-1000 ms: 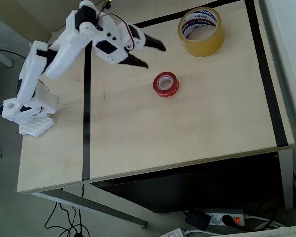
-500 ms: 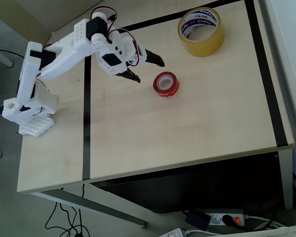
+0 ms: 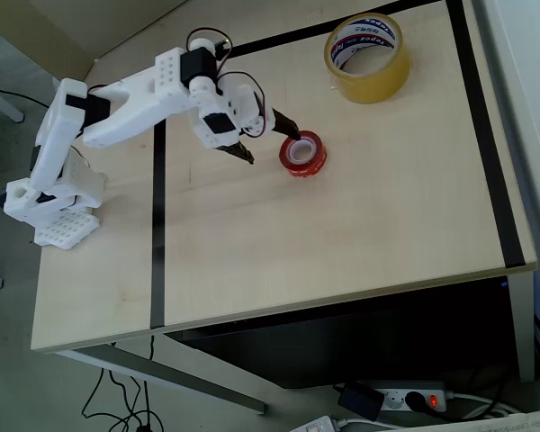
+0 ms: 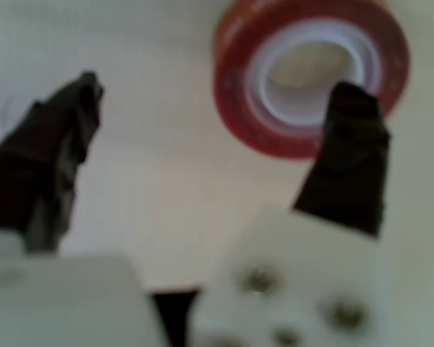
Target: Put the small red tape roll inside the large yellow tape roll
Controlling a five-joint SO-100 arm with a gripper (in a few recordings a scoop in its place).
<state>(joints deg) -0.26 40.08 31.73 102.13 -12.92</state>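
Note:
The small red tape roll (image 3: 303, 152) lies flat on the light wooden table, near its middle. In the wrist view the small red tape roll (image 4: 235, 87) sits at the top right with its white core showing. My gripper (image 3: 270, 144) is open just to the left of it, and nothing is between the black fingers. One fingertip (image 3: 291, 128) reaches the roll's upper left edge. Seen from the wrist, the gripper (image 4: 217, 85) has its right finger (image 4: 351, 159) overlapping the roll's near rim; the left finger (image 4: 50, 159) is well clear. The large yellow tape roll (image 3: 367, 57) stands at the table's far right corner.
Black tape lines (image 3: 157, 225) cross the table (image 3: 342, 243) on the left, the top and the right. The white arm base (image 3: 49, 202) is clamped at the left edge. A power strip (image 3: 405, 398) lies on the floor below the front edge.
The arm has stretched out and the open gripper has moved down in the overhead view, from well clear of the red roll to right beside it. Both rolls have stayed put.

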